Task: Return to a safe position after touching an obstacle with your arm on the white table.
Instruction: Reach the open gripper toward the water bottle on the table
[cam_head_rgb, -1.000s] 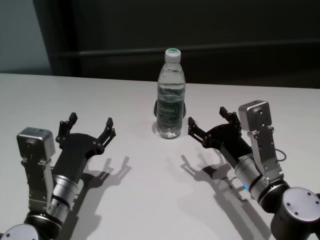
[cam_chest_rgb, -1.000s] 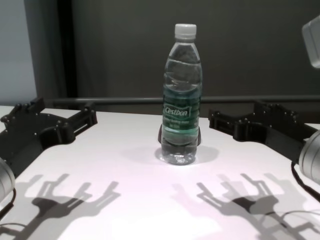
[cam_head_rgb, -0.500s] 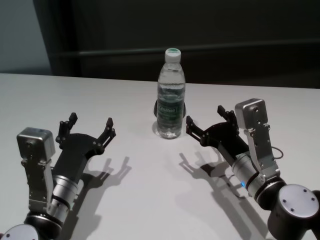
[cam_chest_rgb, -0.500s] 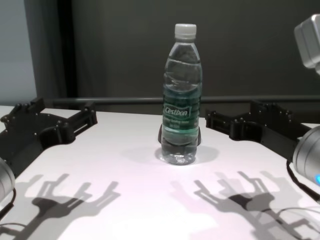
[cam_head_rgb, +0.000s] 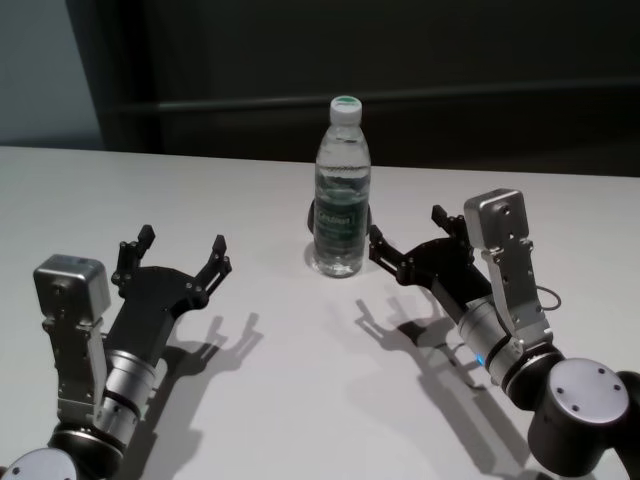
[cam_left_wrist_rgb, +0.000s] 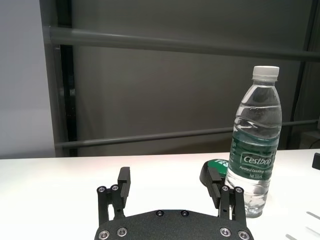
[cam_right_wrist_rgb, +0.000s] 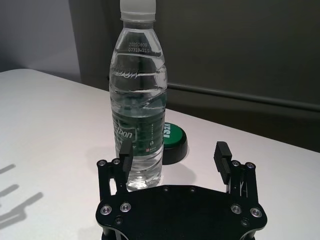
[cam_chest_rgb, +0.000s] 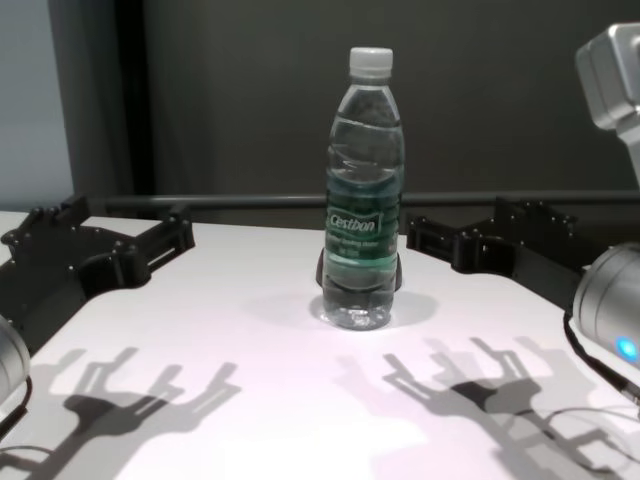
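at the middle of the white tabletop (cam_head_rgb: 260, 400) the bottle (cam_head_rgb: 342, 190) stands upright; just right of it the right gripper (cam_head_rgb: 410, 240) hovers, jaws spread, apart from it; left gripper (cam_head_rgb: 182, 255) farther away, left, jaws spread

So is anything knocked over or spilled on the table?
No. The bottle stands upright with its cap on, and the white table looks dry. The right gripper is open close beside it; the left gripper is open, farther away.

A lab: bare white table (cam_head_rgb: 250, 400) before a dark panelled wall (cam_head_rgb: 450, 60).
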